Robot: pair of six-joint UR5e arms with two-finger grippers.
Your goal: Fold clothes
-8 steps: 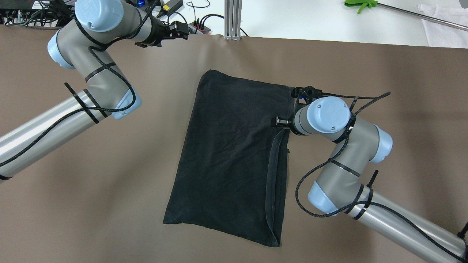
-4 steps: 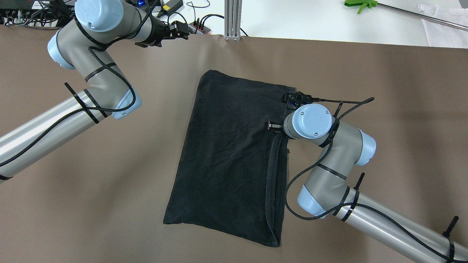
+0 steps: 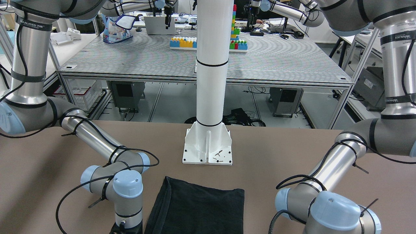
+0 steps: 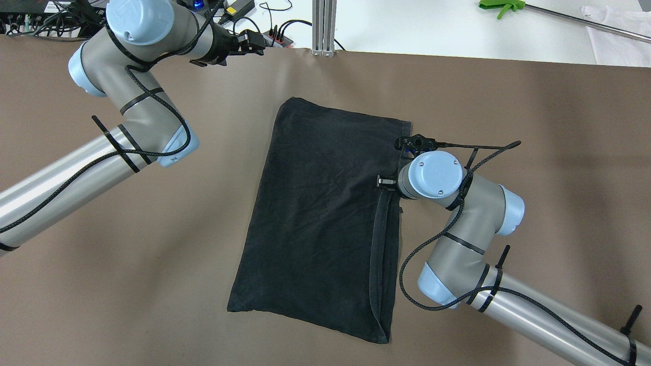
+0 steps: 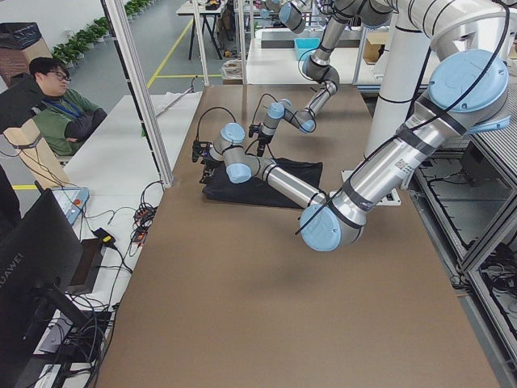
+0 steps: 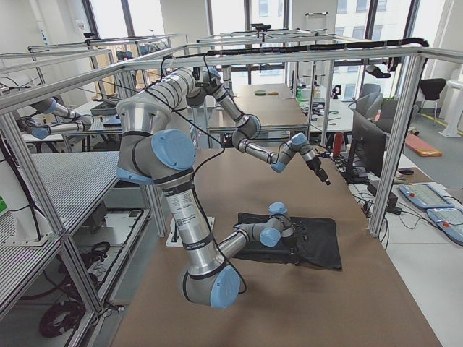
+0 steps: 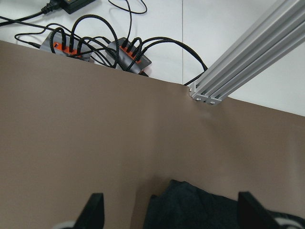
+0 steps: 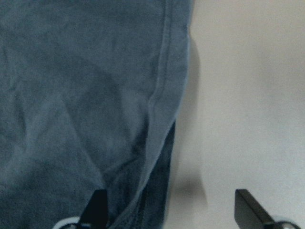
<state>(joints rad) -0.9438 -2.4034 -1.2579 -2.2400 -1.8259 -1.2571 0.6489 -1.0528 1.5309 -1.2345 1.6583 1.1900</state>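
- The black garment is lying flat in the middle of the brown table. In the overhead view its long axis is running from the top centre down toward the bottom, leaning a little to the lower left.
- The right gripper is hanging low at the garment's right-hand long edge, roughly a third of the way down that edge from the upper right corner in the overhead view.
- In the right wrist view its jaws are standing wide apart and holding nothing. The fingertip at the lower left is sitting over cloth and the one at the lower right over bare table, so the hemmed edge is passing between them, closer to the lower-left one.
- I cannot tell whether the tips are touching the fabric yet.
- The left gripper is hovering well apart from the work, at the upper left of the overhead view near the table's far rim. It is also spread wide and empty, looking down on only the garment's far corner, the power strips and an aluminium post.
- Judging by this, the right arm is by far the nearer. The coming fold is likely turning on pinching that right edge and carrying it across the short axis toward the frame's left.
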